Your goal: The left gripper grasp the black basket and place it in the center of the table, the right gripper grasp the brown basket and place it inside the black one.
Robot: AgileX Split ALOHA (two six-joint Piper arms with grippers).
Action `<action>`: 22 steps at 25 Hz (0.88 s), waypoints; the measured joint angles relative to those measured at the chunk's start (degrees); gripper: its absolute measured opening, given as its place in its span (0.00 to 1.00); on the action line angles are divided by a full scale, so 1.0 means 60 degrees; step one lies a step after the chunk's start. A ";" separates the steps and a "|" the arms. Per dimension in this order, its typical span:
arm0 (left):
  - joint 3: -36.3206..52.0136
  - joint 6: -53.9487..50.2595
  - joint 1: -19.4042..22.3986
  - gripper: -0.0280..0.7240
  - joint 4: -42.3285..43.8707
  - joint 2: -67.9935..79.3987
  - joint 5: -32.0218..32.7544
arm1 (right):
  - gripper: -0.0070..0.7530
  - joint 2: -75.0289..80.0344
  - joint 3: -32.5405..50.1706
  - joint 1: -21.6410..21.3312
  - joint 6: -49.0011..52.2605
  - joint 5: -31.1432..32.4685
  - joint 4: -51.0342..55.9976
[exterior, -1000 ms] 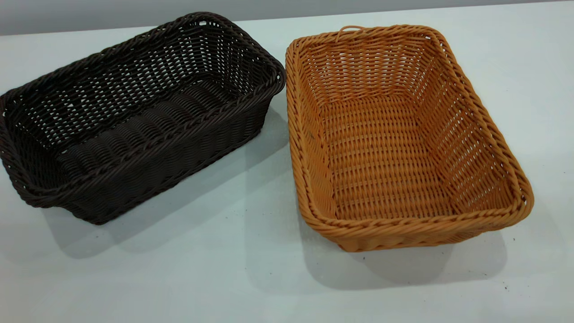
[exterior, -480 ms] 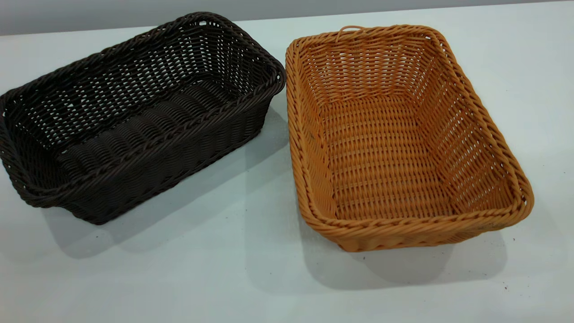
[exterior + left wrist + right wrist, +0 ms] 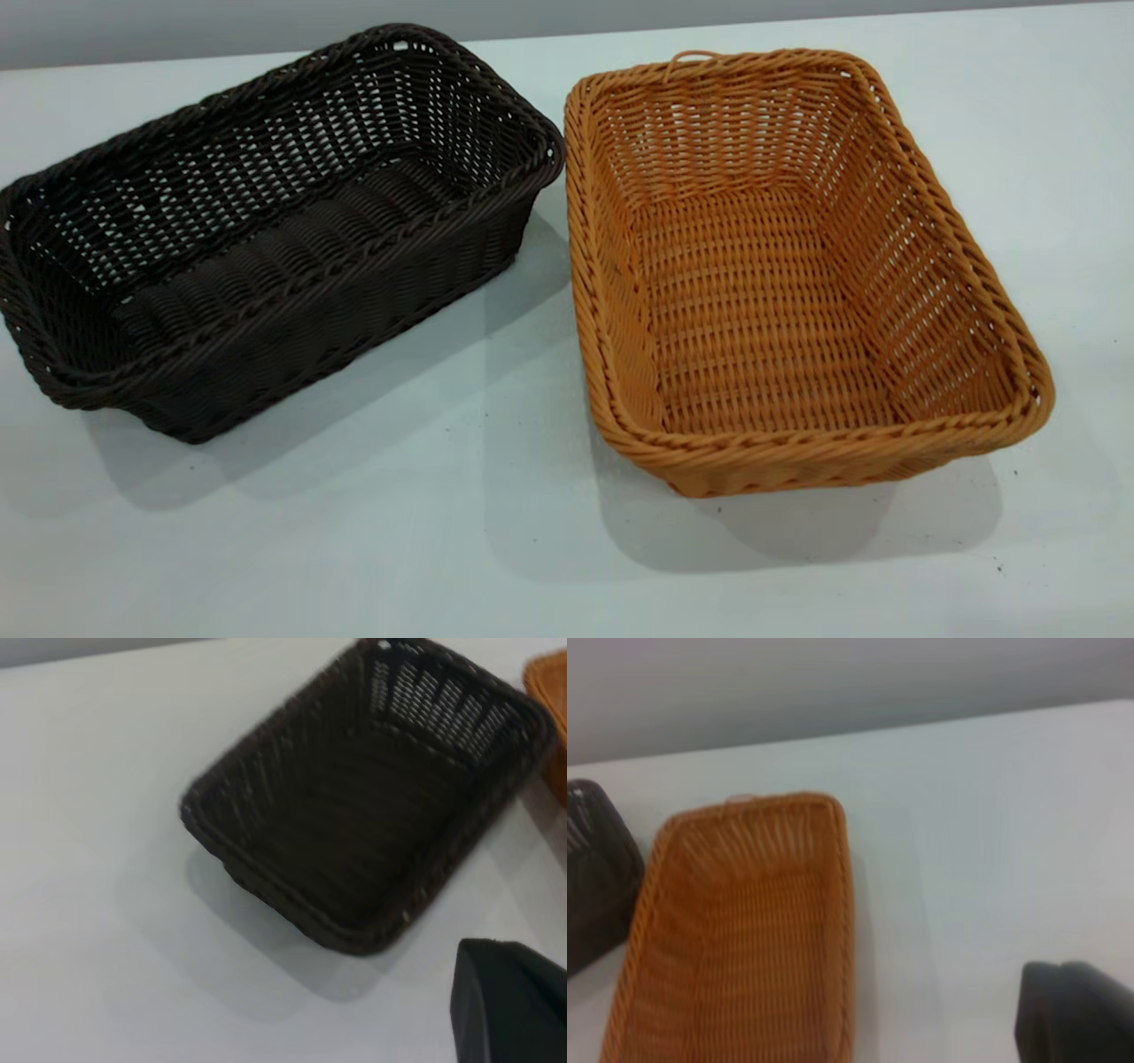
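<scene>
Nothing of the task looks done yet. The black basket (image 3: pixel 266 230) sits towards the worktop's (image 3: pixel 443 549) left edge, not its middle, and the brown basket (image 3: pixel 797 275) stands just beside it on the right, both upright and empty. Neither gripper shows in the exterior view; each wrist view has only a dark bit of its own gripper, so whether the fingers are open or closed cannot be told. Both grasps and both placements remain.
</scene>
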 joint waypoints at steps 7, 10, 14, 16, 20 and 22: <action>-0.1409 -0.0005 0.0000 0.04 0.0617 0.2479 -0.0820 | 0.01 0.2225 -0.0937 0.0000 -0.0052 -0.1061 -0.0488; -0.1848 0.0013 0.0000 0.04 0.0608 0.3525 -0.0972 | 0.01 0.2856 -0.0929 0.0000 -0.0052 -0.1559 -0.0478; -0.1958 0.0013 0.0000 0.04 0.0599 0.4191 -0.1066 | 0.01 0.3004 -0.0929 0.0000 -0.0085 -0.1683 -0.0511; -0.1958 0.0013 0.0000 0.04 0.0599 0.4182 -0.1233 | 0.01 0.2995 -0.0929 0.0000 -0.0085 -0.1694 -0.0640; -0.1949 0.0013 0.0000 0.04 0.0676 0.4170 -0.1384 | 0.02 0.2994 -0.0929 0.0000 -0.0009 -0.1685 -0.0655; -0.1949 0.0023 0.0000 0.04 0.0676 0.4170 -0.1469 | 0.06 0.2994 -0.0929 0.0000 0.0036 -0.1666 -0.0655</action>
